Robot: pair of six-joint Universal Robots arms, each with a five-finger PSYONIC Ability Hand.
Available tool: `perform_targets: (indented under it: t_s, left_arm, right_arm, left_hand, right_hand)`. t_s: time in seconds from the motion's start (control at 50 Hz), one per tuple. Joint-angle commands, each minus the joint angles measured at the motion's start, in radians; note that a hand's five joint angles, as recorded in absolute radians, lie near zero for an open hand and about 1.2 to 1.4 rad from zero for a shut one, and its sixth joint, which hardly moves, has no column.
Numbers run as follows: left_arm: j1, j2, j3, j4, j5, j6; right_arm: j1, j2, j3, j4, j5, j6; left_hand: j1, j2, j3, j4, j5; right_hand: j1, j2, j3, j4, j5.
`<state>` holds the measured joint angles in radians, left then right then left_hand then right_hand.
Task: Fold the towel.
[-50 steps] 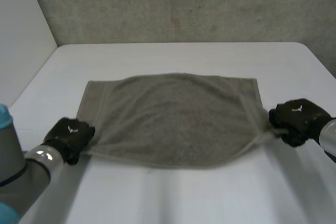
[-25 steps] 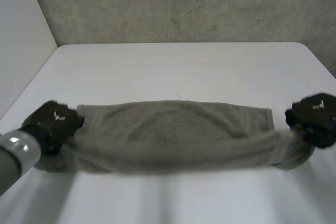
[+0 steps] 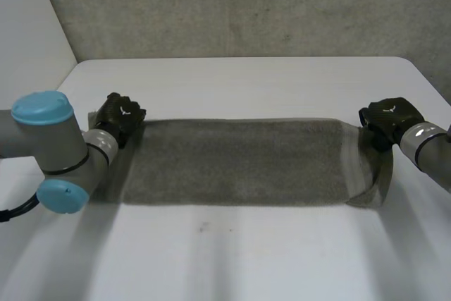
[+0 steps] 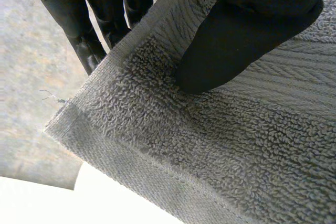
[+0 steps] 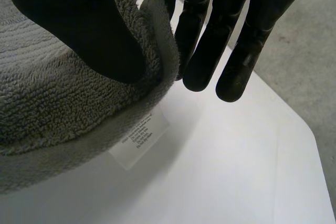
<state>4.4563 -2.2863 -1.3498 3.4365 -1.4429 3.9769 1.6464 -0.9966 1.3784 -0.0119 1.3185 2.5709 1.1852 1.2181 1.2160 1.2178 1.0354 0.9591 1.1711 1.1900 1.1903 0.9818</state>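
Soft, diffuse light brightens the white table (image 5: 236, 171); the towel (image 5: 52, 114) throws a faint, soft-edged shadow under its raised edge.

Not much to read here tbh. The only real print is on a little white tag (image 5: 139, 139) sticking out from under the edge of the towel (image 5: 47, 103). It's got a few lines of tiny dark text, just about big enough to make out a few words like 'Do not'. The left hand (image 3: 121, 112) and the right hand (image 3: 389, 113) each have a small white mark on the back, more of a logo squiggle than letters.
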Motion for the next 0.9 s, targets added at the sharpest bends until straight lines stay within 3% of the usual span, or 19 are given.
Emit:
perform_targets:
  t_s: [0.02,0.04,0.06,0.08,0.18,0.42,0.6,0.66,0.7,0.76,0.8,0.9]
  left_arm:
    - [-0.005,-0.045,0.001,0.118,0.006,0.002]
    - [-0.006,-0.051,-0.002,0.13,0.004,0.004]
    - [-0.006,-0.051,-0.002,0.13,0.004,0.004]
    - [-0.011,-0.053,-0.005,0.138,0.002,0.004]
    - [-0.017,-0.044,-0.009,0.159,0.004,0.001]
    - [-0.006,0.138,-0.098,0.167,-0.007,-0.005]
    - [-0.003,0.347,-0.279,0.162,-0.008,-0.088]
    - [-0.003,0.415,-0.341,0.155,-0.013,-0.176]
    - [-0.006,0.465,-0.383,0.135,-0.037,-0.296]
    - [-0.011,0.481,-0.396,0.112,-0.06,-0.364]
    - [-0.015,0.492,-0.4,0.051,-0.109,-0.494]
    - [-0.015,0.49,-0.399,-0.04,-0.146,-0.666]
  right_arm:
    - [0.038,0.047,-0.002,-0.074,0.042,0.015]
    - [0.038,0.047,-0.002,-0.074,0.042,0.015]
    - [0.044,0.053,-0.007,-0.083,0.073,0.015]
    - [0.049,0.058,-0.013,-0.095,0.106,0.014]
    - [0.047,0.036,-0.022,-0.146,0.162,0.022]
    - [0.041,-0.162,0.041,-0.18,0.153,0.124]
    - [0.009,-0.348,0.27,-0.008,0.038,0.137]
    - [-0.036,-0.408,0.376,0.003,0.004,0.137]
    - [-0.046,-0.425,0.421,0.004,-0.008,0.135]
    - [-0.054,-0.435,0.5,-0.002,-0.024,0.137]
    - [-0.057,-0.435,0.533,-0.013,-0.028,0.138]
    - [-0.073,-0.43,0.591,-0.091,-0.035,0.152]
  left_hand:
    - [-0.039,-0.071,-0.069,-0.071,-0.063]
    - [-0.619,-0.652,-0.65,-0.652,-0.644]
    - [-0.625,-0.658,-0.656,-0.658,-0.65]
    - [-1.011,-1.044,-1.041,-1.043,-1.035]
    - [-1.011,-1.044,-1.041,-1.043,-1.035]
    - [-1.011,-1.044,-1.041,-1.043,-1.035]
    - [-1.011,-1.044,-1.041,-1.043,-1.035]
    - [-1.011,-1.044,-1.041,-1.043,-1.035]
    - [-1.011,-1.044,-1.041,-1.043,-1.035]
    - [-1.011,-1.044,-1.041,-1.043,-1.035]
    - [-1.011,-1.044,-1.041,-1.043,-1.035]
    - [-1.011,-1.044,-1.041,-1.043,-1.035]
  right_hand:
    - [-0.077,-0.289,-0.308,-0.308,-0.274]
    - [-0.081,-0.293,-0.312,-0.313,-0.279]
    - [-0.523,-0.735,-0.754,-0.754,-0.72]
    - [-0.785,-0.997,-1.015,-1.016,-0.982]
    - [-0.785,-0.997,-1.015,-1.016,-0.982]
    - [-0.785,-0.997,-1.015,-1.016,-0.982]
    - [-0.743,-0.955,-0.974,-0.974,-0.94]
    - [-0.716,-0.928,-0.946,-0.947,-0.913]
    - [-0.716,-0.928,-0.946,-0.947,-0.913]
    - [-0.716,-0.928,-0.946,-0.947,-0.913]
    - [-0.716,-0.928,-0.946,-0.947,-0.913]
    - [-0.677,-0.889,-0.908,-0.909,-0.875]
